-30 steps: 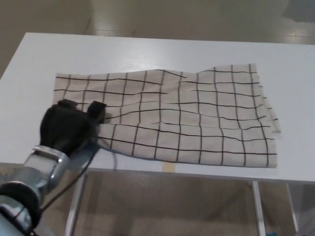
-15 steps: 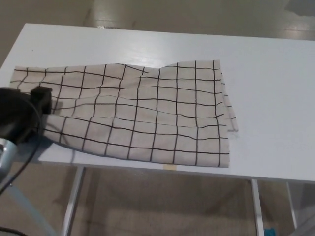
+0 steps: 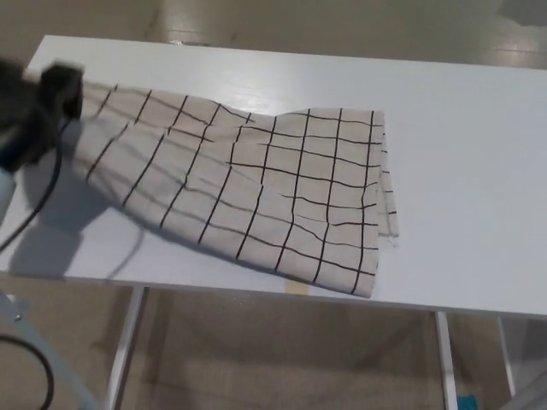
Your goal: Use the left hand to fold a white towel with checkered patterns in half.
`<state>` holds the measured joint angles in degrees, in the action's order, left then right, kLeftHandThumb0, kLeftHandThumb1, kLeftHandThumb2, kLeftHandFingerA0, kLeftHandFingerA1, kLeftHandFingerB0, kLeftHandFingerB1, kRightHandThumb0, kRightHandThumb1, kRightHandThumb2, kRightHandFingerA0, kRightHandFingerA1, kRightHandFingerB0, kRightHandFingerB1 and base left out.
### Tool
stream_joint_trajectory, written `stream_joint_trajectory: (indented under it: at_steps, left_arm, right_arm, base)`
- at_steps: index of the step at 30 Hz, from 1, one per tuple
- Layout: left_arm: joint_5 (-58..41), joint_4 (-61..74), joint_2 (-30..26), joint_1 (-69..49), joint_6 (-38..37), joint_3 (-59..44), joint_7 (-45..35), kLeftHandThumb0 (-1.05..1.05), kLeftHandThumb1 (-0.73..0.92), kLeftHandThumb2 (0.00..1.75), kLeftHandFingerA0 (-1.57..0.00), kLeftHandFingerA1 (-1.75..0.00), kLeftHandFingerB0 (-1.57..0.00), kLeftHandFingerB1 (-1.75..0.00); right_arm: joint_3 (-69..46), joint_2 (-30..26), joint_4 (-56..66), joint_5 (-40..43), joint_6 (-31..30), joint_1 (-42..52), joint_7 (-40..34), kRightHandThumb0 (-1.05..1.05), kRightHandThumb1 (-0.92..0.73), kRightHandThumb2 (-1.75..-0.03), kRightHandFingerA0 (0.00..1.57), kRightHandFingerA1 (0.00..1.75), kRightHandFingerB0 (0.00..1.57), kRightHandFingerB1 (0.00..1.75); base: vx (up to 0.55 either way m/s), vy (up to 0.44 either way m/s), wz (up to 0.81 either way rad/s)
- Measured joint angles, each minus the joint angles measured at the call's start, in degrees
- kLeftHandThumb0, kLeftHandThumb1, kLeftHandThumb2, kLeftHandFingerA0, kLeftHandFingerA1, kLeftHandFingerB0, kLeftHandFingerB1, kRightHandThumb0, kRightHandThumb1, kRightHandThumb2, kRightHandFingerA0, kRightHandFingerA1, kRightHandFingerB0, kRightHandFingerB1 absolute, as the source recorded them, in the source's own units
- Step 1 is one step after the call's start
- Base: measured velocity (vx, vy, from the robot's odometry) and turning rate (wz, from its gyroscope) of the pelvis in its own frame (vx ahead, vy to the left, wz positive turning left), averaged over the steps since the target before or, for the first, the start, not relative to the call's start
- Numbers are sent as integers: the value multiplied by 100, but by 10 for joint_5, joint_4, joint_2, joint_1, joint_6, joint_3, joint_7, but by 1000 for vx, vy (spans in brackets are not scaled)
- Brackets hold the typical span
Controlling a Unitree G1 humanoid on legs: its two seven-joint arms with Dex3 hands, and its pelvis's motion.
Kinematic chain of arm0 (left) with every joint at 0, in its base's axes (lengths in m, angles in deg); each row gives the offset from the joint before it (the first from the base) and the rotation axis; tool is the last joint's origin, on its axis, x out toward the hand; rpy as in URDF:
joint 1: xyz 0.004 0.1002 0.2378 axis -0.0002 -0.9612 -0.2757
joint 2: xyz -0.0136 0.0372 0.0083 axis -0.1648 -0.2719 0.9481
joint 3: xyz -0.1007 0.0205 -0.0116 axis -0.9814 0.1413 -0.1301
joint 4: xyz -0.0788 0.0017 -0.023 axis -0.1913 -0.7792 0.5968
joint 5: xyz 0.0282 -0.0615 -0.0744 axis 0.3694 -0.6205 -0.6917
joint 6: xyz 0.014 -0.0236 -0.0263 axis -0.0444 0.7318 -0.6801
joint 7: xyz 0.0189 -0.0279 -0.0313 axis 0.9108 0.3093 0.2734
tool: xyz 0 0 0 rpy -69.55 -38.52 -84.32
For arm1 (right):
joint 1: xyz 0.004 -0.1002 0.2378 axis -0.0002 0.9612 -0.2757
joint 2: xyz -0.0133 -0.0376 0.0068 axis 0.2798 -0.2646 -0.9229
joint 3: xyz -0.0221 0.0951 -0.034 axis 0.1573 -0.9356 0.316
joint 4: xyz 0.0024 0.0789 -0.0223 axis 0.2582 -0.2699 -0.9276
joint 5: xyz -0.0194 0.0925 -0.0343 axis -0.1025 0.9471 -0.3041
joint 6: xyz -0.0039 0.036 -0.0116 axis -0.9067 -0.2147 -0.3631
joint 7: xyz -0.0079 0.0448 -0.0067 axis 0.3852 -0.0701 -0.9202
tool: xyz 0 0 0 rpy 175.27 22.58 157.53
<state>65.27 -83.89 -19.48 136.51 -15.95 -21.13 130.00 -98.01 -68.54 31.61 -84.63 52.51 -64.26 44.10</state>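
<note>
A white table (image 3: 479, 145) is filling most of the view, with a bare floor beyond it. Across its near half a white towel (image 3: 282, 188) with a black check is lying. Its right end is resting flat near the middle of the table, while its left end is rising off the surface and casting a shadow on the tabletop below. The near right corner of the towel is sitting right at the table's front edge.

At the far left, the robot's left hand (image 3: 30, 107) is showing as a dark, blurred shape, with a cable hanging under it. Its fingers seem to be pinched on the towel's left edge, though the blur is making the exact grip hard to read. The right hand is not showing at all.

To do this step well, I would say the hand needs to be carrying that lifted edge over toward the right end, keeping it high enough that the cloth is not dragging, then laying edge on edge so the 2 halves are matching.
</note>
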Motion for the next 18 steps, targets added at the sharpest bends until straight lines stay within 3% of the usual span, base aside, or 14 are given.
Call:
stream_joint_trajectory:
  at_steps: [2,3,4,7,8,16,17,18]
  left_arm:
    - [3,16,-3,8,-1,0,3,-22,58,55,-79,-175,-65,-166]
    - [6,26,-5,13,-3,0,7,-25,42,76,-120,-145,-95,-128]
    - [9,36,-5,14,-4,1,8,-20,42,79,-123,-142,-97,-124]
    - [19,86,-3,20,-16,8,12,-20,42,79,-123,-142,-97,-124]
    - [22,95,-2,22,-19,8,13,-12,59,59,-93,-172,-78,-155]
    - [62,199,23,24,-29,43,13,-17,58,56,-84,-175,-68,-169]
    - [70,212,27,24,-29,49,12,-18,54,54,-85,-175,-90,-130]
    - [77,225,31,24,-29,55,11,-18,54,54,-85,-175,-90,-130]
  right_arm:
    - [0,0,-1,0,0,-1,0,-51,-81,-65,24,32,23,29]
    - [0,0,-1,0,0,-1,-1,-50,-83,-66,25,33,25,29]
    - [0,0,-2,0,1,-1,-1,-51,-82,-67,25,34,24,30]
    - [0,0,-4,0,1,1,-1,-51,-82,-67,25,34,24,30]
    - [0,0,-4,0,1,1,-1,-51,-81,-64,25,34,28,31]
    - [-1,-1,-5,0,1,0,0,-51,-79,-64,26,34,33,32]
    - [-1,-1,-4,0,1,0,0,-51,-79,-64,26,34,34,33]
    - [-1,-1,-4,0,1,0,1,-51,-79,-64,26,34,34,33]
  base:
    - [0,0,0]
    - [0,0,0]
    - [0,0,0]
    - [0,0,0]
    - [0,0,0]
    - [0,0,0]
    - [0,0,0]
    - [0,0,0]
